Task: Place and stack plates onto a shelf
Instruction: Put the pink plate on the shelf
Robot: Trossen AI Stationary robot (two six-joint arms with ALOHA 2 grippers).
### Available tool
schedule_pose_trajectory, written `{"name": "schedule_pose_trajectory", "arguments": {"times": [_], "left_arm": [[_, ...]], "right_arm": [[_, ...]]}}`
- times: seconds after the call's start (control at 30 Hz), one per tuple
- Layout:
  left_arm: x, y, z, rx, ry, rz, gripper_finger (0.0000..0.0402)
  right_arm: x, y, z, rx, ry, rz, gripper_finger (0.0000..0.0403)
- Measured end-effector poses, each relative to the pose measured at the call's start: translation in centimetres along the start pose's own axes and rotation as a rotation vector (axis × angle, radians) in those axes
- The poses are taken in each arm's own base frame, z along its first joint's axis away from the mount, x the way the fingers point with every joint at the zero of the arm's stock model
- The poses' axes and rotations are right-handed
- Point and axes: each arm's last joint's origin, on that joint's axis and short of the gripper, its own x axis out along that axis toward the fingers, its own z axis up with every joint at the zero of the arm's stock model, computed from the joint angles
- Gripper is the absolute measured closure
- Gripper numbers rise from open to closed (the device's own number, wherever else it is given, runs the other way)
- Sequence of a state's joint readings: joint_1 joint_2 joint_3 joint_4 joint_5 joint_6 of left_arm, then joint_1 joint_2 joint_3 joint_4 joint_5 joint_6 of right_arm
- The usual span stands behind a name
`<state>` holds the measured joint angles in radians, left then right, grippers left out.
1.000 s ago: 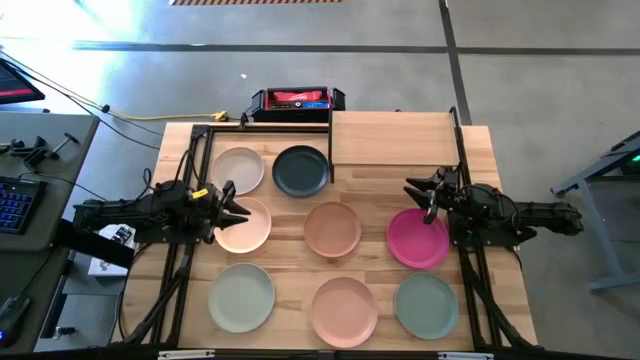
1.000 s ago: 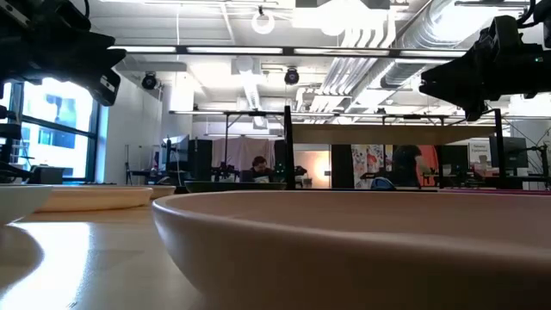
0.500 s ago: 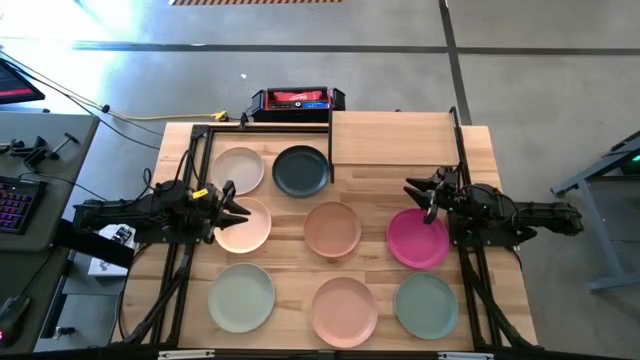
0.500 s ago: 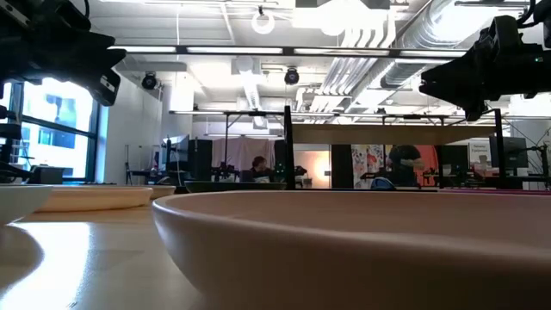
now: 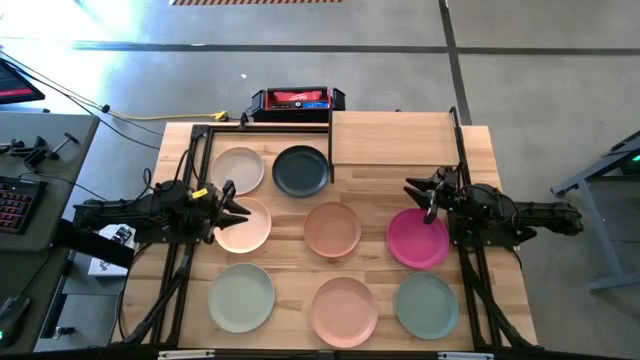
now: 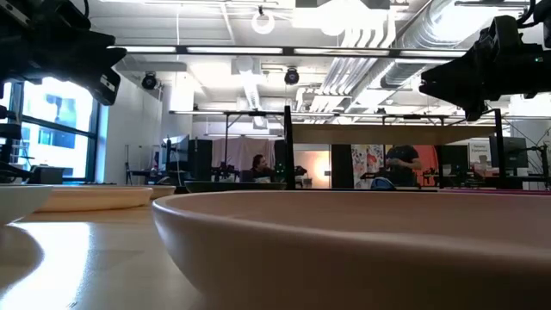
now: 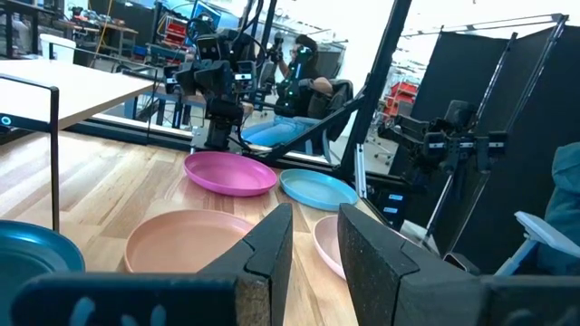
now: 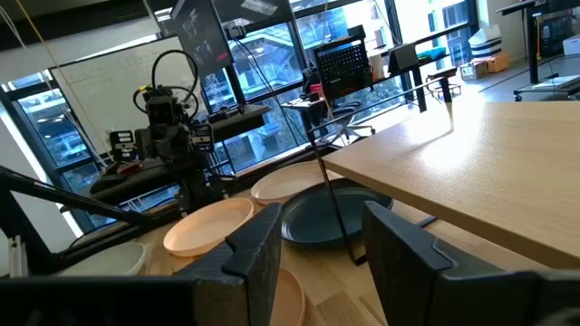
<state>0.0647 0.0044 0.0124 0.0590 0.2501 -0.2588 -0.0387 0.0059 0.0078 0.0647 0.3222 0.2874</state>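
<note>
Seen from above, a plank tabletop holds eight round, shallow, matte plates, all the same size and lying flat, each apart from its neighbours. In the back row a cream plate sits beside a dark slate plate. In the middle row are a peach plate, a tan plate and a magenta plate. The front row has a pale green plate, a salmon plate and a sage plate.

The shelf is a flat rectangular panel of light wood at the back right of the table, raised on thin black posts, with nothing on it. Its near edge lies just behind the tan and magenta plates, and the slate plate sits just beside its left end.

The left gripper hangs over the left edge of the peach plate. In its wrist view its two dark fingers stand a narrow gap apart, holding nothing.

The right gripper hangs over the back edge of the magenta plate. In its wrist view its fingers are spread moderately wide and empty, pointing across the slate plate toward the left arm.

From table height, the rim of one plate fills the foreground.
</note>
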Motion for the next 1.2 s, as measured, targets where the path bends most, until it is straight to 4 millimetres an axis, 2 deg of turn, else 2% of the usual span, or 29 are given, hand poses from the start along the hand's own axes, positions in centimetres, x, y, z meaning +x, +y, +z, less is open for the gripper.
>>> {"name": "schedule_pose_trajectory", "arguments": {"times": [0.17, 0.47, 0.7, 1.03, 1.2], "left_arm": [[0.0, 0.0, 0.01, -0.033, -0.001, 0.0, 0.0322], [0.0, -0.04, 0.18, -0.268, -0.018, -0.006, 0.0322], [-0.03, 0.21, 0.46, -0.416, -0.088, 0.081, 0.0322], [-0.07, 0.34, 0.79, -0.445, -0.15, 0.132, 0.0322], [-0.18, 0.72, 0.95, -0.505, -0.233, 0.252, 0.0322]], "right_arm": [[0.0, 0.0, 0.01, 0.0, 0.0, 0.0, 0.0261], [0.0, 0.0, 0.0, 0.0, 0.0, 0.0, 0.0261], [0.0, 0.0, 0.0, 0.0, 0.0, 0.0, 0.0261], [0.0, -0.03, 0.02, 0.0, -0.004, -0.012, 0.0261], [0.0, -0.03, 0.03, 0.0, -0.004, -0.012, 0.0261]]}}
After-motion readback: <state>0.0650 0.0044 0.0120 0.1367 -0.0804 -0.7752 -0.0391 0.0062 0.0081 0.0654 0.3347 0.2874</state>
